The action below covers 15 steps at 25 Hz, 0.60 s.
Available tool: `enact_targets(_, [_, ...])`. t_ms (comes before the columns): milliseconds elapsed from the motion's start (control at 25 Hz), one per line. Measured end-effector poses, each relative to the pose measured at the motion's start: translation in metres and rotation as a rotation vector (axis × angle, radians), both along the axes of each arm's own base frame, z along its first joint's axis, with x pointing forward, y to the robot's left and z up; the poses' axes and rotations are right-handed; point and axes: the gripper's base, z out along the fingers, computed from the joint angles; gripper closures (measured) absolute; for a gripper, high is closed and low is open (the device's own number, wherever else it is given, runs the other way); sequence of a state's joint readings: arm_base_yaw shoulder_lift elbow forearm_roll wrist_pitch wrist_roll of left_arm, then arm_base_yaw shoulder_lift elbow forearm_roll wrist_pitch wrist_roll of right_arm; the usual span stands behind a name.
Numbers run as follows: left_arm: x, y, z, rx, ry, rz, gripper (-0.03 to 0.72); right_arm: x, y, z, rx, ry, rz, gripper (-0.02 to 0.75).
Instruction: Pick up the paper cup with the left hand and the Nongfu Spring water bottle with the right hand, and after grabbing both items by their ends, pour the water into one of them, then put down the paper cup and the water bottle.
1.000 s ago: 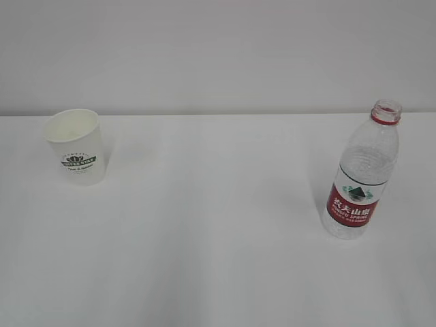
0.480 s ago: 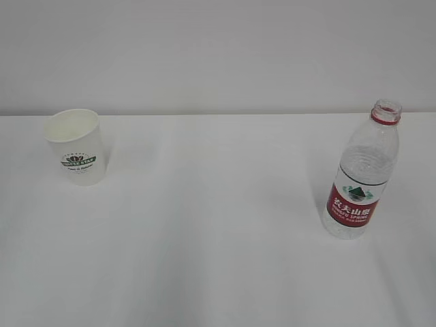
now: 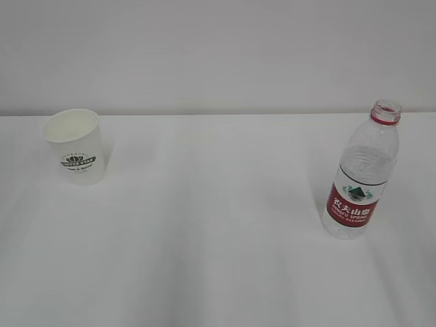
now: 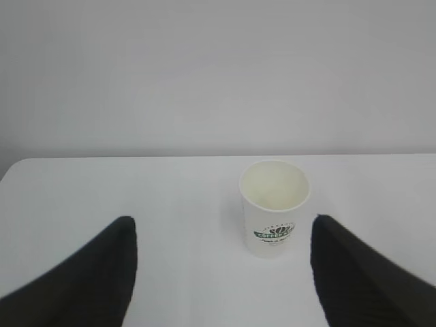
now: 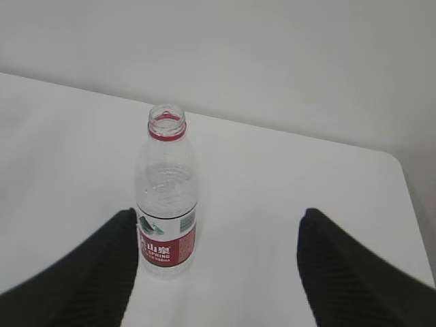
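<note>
Paper cup [image 3: 73, 145]: being kept upright at the table's [image 3: 218, 225] far left, untouched. Nongfu Spring water bottle [image 3: 361, 174]: standing uncapped at the right; its contents are hard to judge. Left gripper [image 4: 221, 272] and right gripper [image 5: 218, 262]: both being held spread wide, empty, short of their items.

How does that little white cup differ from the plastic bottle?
The white tapered paper cup is short, opaque and wide-mouthed; the clear ribbed plastic bottle is taller, see-through and narrow-necked. The cup carries a dark green logo, the bottle a red label. Both stand upright, uncapped and ungrasped.
</note>
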<state>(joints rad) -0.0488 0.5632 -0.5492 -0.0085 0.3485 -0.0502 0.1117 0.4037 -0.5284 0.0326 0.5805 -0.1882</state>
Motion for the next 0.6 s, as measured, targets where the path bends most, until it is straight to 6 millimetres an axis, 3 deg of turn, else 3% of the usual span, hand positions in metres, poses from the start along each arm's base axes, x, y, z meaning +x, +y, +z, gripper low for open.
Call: enact_targets(600, [0.020, -0.002, -0.004, -0.025, 0.010, 0.001, 0.109, 0.003, 0.011, 0.003, 0.086, -0.019, 0.091, 0.189])
